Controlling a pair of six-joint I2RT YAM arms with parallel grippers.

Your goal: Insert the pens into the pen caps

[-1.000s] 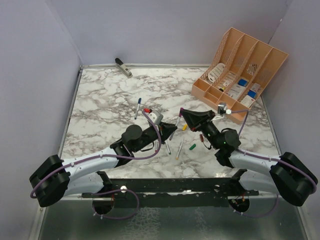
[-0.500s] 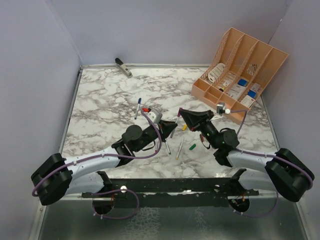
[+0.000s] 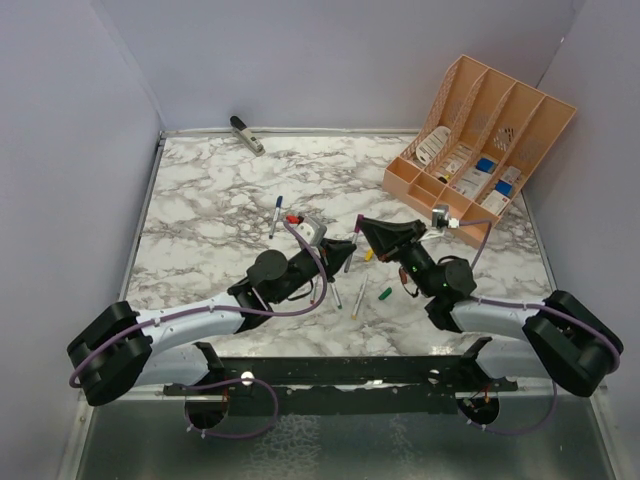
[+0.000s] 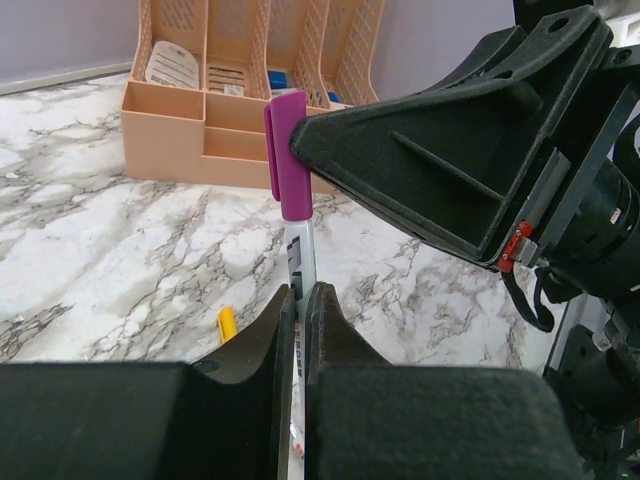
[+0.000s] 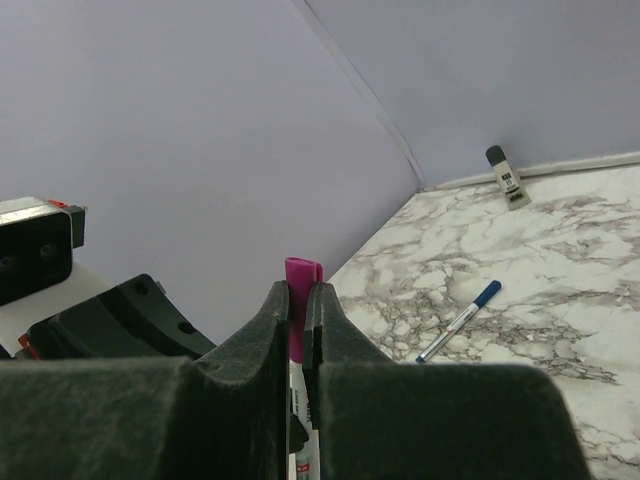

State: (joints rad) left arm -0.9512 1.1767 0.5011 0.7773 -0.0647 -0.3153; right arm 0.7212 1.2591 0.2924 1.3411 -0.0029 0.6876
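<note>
Above the table (image 3: 200, 210), left claw (image 4: 298, 292) clamps the pen (image 4: 301, 250), right claw (image 5: 297, 290) the purple cap (image 4: 290, 160).

A robot test booth: plain lilac walls (image 3: 330, 60) box in a marble-patterned table (image 3: 200, 200).

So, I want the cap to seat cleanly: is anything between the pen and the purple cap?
Nothing visible. The left hand grips the pen, and the purple cap, pinched in the right hand, meets the pen's upper end directly.
</note>
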